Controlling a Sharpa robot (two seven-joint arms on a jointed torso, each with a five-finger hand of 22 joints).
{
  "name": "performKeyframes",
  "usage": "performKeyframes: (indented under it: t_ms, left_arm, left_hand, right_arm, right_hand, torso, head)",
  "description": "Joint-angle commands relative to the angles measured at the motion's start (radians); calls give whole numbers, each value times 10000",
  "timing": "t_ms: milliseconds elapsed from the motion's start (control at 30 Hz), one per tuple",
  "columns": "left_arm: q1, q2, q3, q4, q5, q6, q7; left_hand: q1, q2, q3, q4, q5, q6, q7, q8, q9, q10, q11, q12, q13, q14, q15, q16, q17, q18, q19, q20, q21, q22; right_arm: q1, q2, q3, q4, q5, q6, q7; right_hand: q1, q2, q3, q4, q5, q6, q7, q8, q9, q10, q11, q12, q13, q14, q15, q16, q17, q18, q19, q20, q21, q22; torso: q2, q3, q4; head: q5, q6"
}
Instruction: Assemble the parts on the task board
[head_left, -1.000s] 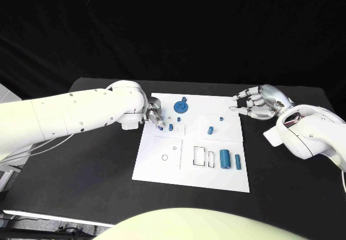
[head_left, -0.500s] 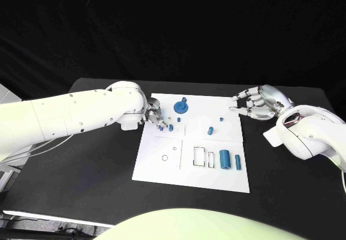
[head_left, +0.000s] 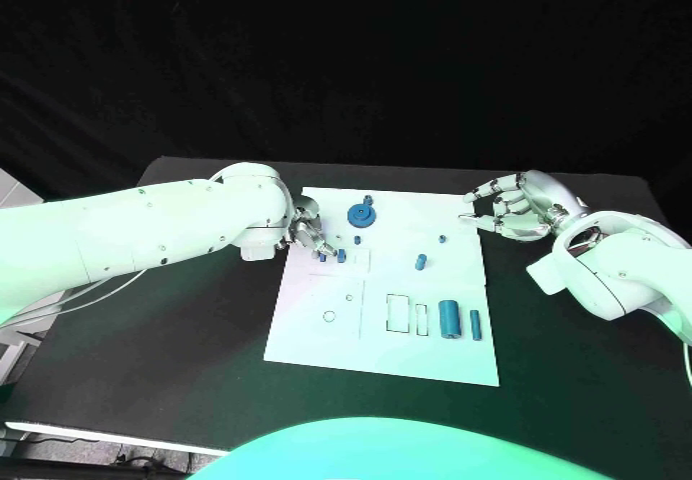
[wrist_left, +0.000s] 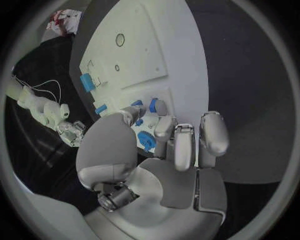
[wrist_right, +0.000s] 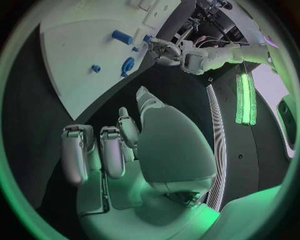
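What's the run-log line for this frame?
left robot hand: above small blue pegs on task board | right robot hand: curled, holding nothing, off board | round blue part: untouched

The left hand (head_left: 306, 233) covers part of the board's (head_left: 433, 350) left edge; whether its fingertips pinch the small peg (head_left: 340, 256) cannot be told.

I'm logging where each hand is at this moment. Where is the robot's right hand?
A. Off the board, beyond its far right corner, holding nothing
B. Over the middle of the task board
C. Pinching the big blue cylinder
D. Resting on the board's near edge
A: the right hand hangs over the black table past the far right corner of the task board, fingers curled with nothing in them.
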Motion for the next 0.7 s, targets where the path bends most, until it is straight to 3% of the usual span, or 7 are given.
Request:
performKeyframes:
  t_ms: [33, 200, 333, 567, 667, 700]
  left_arm:
    - [-50, -81, -12, 2, -177, 28, -68]
    - [-52, -235, 93, 251, -279, -414, -51]
    - [-49, -336, 251, 481, -192, -914, -1]
    - [-35, -477, 458, 758, -97, -1484, 19]
    - [-32, -568, 533, 851, 61, -1810, 119]
    - [-31, -619, 567, 884, 283, -2059, 270]
  left_hand:
    - [-90, 14, -110, 8, -57, -16, 65, -75, -13, -90, -2, -48, -8, 724, -54, -28, 1339, -128, -36, -4, -63, -3]
    - [-102, 74, -163, 4, -44, -55, 73, -101, -20, -186, 3, -172, -189, 701, -53, -68, 1255, -94, -129, -3, -152, -159]
    - [67, 152, -423, -1, 25, -495, 225, -187, 15, -685, 132, -601, -778, 587, 45, -234, 939, 28, -535, 71, -547, -772]
    - [163, 215, -921, 15, -82, -1458, 535, -684, -277, -718, 393, -439, -679, 665, 261, -91, 1208, -7, -416, 271, -491, -610]
    - [188, 314, -1307, 19, -405, -1721, 654, -838, -474, -727, 502, -400, -687, 666, 357, -85, 1206, 1, -416, 369, -508, -627]
    - [250, 436, -1622, 21, -818, -1729, 705, -841, -598, -784, 547, -424, -765, 648, 402, -105, 1157, 18, -454, 421, -549, -682]
  right_arm:
    - [-7, -4, 2, 16, -38, 14, 142]
    - [-11, -4, 2, 6, -38, 24, 146]
    - [-21, 0, 2, -16, -35, 31, 158]
    - [-38, 16, 2, -48, -31, 30, 135]
    - [-45, 14, 2, -51, -30, 36, 126]
    - [-48, 11, 2, -53, -30, 37, 122]
  right_hand:
    - [-24, 33, -42, 15, 35, 29, -24, 39, -16, -70, 16, -47, -16, 780, 8, -51, 1699, 85, 652, 3, -32, 2051]
    - [-24, 33, -42, 15, 35, 29, -24, 39, -16, -70, 16, -47, -16, 780, 8, -51, 1699, 85, 652, 3, -32, 2051]
    - [-37, 34, -50, 20, 36, 28, -24, 39, -18, -75, 16, -52, -22, 780, 8, -50, 1701, 87, 648, 3, -41, 2045]
    - [-51, 40, -57, 25, 38, 25, -24, 39, -20, -81, 16, -58, -29, 769, 8, -73, 1659, 94, 637, 3, -66, 2028]
    - [-51, 40, -57, 25, 38, 25, -24, 39, -20, -81, 16, -58, -29, 769, 8, -73, 1659, 94, 637, 3, -66, 2028]
    - [-64, 57, -58, 30, 39, 22, -24, 39, -22, -79, 16, -56, -28, 768, 8, -75, 1656, 96, 633, 3, -76, 2022]
  torso:
    - [4, -7, -8]
    - [5, -16, -5]
    - [-10, -17, 3]
    - [-7, -15, -4]
    - [0, -9, -3]
    - [4, -11, 3]
  head:
    - [-8, 21]
    - [-35, 36]
    - [-46, 42]
    - [-56, 95]
    - [-41, 111]
    - [-50, 117]
